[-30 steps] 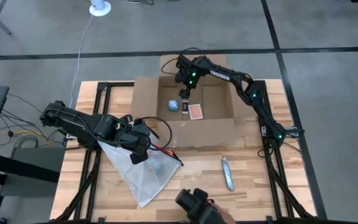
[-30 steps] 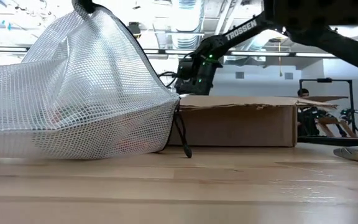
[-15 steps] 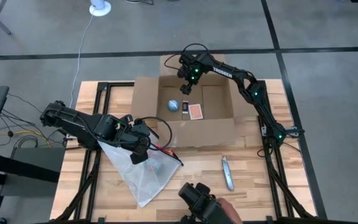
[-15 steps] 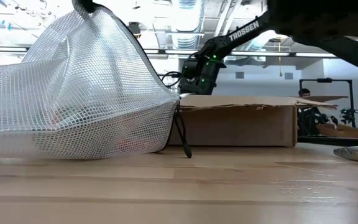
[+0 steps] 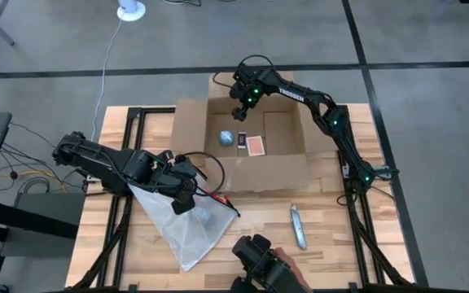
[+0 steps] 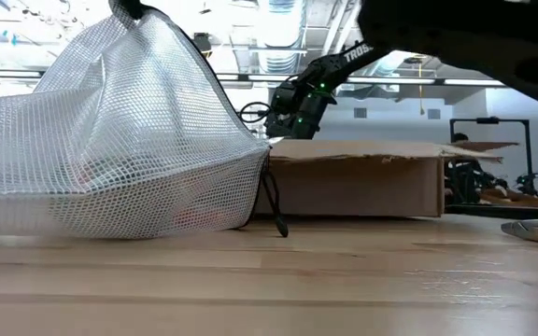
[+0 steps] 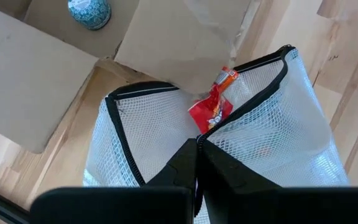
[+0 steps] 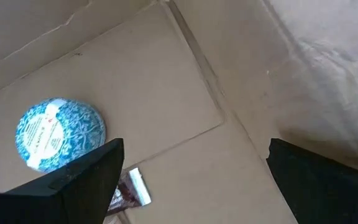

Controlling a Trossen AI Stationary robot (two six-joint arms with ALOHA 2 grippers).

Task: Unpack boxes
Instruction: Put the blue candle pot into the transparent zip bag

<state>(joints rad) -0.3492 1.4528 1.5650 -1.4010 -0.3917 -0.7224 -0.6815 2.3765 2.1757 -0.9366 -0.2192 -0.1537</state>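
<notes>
The brown cardboard box [image 5: 255, 138] stands open at the table's far middle, its bottom on the table. Inside lie a blue patterned ball [image 8: 59, 132], a small dark packet [image 8: 129, 190] and an orange card [image 5: 256, 146]. My right gripper [image 8: 194, 186] hangs open over the box's far left part, with nothing between its fingers. A clear mesh zip bag [image 5: 190, 228] lies left of the box. My left gripper [image 7: 197, 155] is shut on it. A red packet [image 7: 213, 109] shows in the bag. My left gripper pinches the bag's black zip edge [image 7: 211, 129] at its open mouth between the two fingers. The fingers come from above, pointing down. That edge is raised into a peak [image 6: 143, 19], and the bag's lower part [image 6: 110, 219] rests on the table.
A grey utility knife [image 5: 298, 226] lies on the table near the box's near right corner. At the near edge a person's hand holds a dark object [image 5: 260, 262]. The box's flaps [image 5: 187, 126] spread outward. Bare wood lies to the right of the knife.
My right gripper has risen a little and drawn toward the table's far edge over the box, still open. The hand with the dark object at the near edge has shifted slightly.
</notes>
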